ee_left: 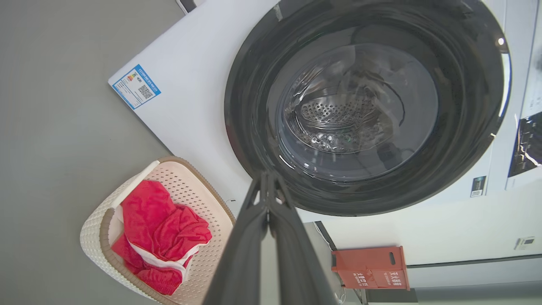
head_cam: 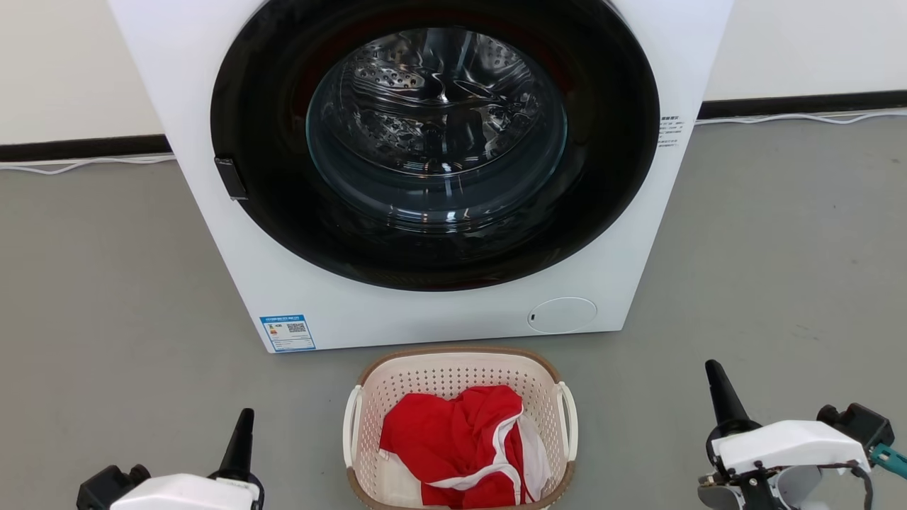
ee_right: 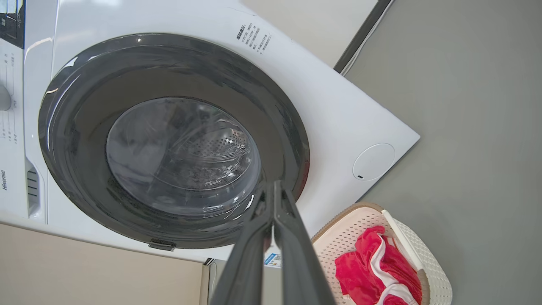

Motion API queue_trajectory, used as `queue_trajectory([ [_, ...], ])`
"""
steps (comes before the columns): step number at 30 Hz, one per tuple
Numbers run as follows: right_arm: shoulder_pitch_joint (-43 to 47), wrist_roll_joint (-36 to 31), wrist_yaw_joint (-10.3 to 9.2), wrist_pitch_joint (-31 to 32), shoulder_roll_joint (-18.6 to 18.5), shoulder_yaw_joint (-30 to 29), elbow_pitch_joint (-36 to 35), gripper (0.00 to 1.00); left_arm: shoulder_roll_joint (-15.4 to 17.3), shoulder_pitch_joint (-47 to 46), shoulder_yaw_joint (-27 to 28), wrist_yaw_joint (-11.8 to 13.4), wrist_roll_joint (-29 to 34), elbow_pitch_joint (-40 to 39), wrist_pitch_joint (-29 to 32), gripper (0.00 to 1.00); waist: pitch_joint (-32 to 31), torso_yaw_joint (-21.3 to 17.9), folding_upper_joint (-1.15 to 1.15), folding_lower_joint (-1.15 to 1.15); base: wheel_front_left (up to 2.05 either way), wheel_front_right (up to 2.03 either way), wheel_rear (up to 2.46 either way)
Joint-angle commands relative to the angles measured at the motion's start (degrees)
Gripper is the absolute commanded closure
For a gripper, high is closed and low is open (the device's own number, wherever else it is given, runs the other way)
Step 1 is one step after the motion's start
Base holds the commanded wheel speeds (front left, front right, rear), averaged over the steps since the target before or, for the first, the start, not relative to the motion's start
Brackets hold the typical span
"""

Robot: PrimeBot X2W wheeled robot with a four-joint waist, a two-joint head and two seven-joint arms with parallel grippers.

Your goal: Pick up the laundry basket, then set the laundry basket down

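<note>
Your left gripper (head_cam: 243, 428) and right gripper (head_cam: 717, 386) sit pinched closed, clear of the laundry basket (head_cam: 425, 375). Grab its handles unevenly and it likely tilts, spilling the red garment (head_cam: 453, 432).

White washing machine (head_cam: 436, 163), door shut, on grey floor (head_cam: 106, 283); an orange-red box (ee_left: 370, 267), perhaps cardboard, near it.

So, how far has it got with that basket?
Nothing looks done yet: the basket sits on the floor in front of the washer, with a red cloth inside. In hand: the left tool and right tool are both shut, one out to each side, clear of the basket. Left to do: grasp it, lift it, set it down.
</note>
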Motion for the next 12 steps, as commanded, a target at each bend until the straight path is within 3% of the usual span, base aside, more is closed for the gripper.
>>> queue_trajectory([
  [1, -1.0, 2.3, 0.24, 0.7, -0.1, 0.5, -2.5, 1.00, 0.2, -3.2, 1.5, -0.7, -1.9, -1.9, 0.7, 1.00, 0.0, 0.1, 0.00, 0.00, 0.00, 0.00, 0.00],
  [12, -0.6, 8.8, 0.25, 1.9, -0.1, -0.3, -4.1, 1.00, 0.1, -3.8, 2.0, -1.4, -6.8, -2.5, 1.9, 1.00, 0.1, 0.7, 0.00, 0.00, 0.00, 0.00, 0.00],
])
